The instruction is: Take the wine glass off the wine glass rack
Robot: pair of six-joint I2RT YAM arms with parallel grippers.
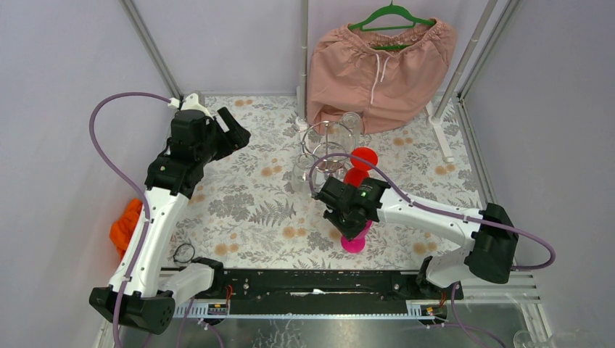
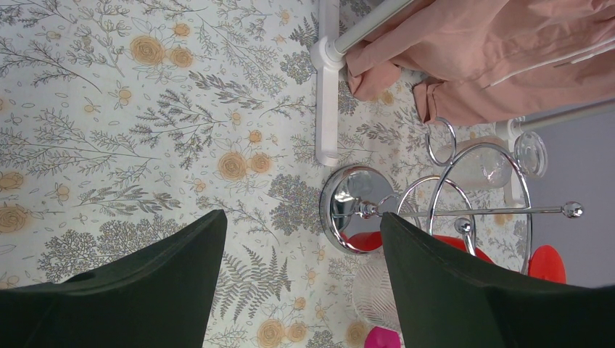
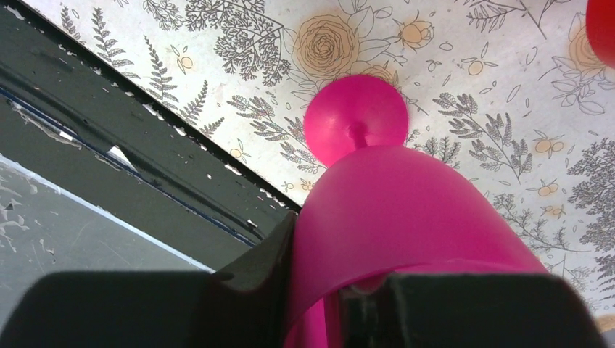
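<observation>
The chrome wine glass rack (image 1: 330,140) stands at the back middle of the floral cloth; the left wrist view shows its round base (image 2: 347,210), post and wire ring. A clear glass (image 2: 484,165) hangs on it. Red glasses (image 1: 362,159) are next to it. My right gripper (image 1: 353,220) is shut on the rim of a magenta wine glass (image 3: 406,210), held upright away from the rack, with its foot (image 1: 353,243) standing on the cloth near the front edge. My left gripper (image 1: 233,134) is open and empty, left of the rack (image 2: 301,290).
Pink shorts (image 1: 381,61) on a green hanger hang behind the rack beside a grey frame pole (image 1: 303,51). A ribbed clear glass (image 2: 373,290) stands in front of the rack. An orange cloth (image 1: 127,226) lies at the left edge. A black rail (image 1: 312,279) runs along the front.
</observation>
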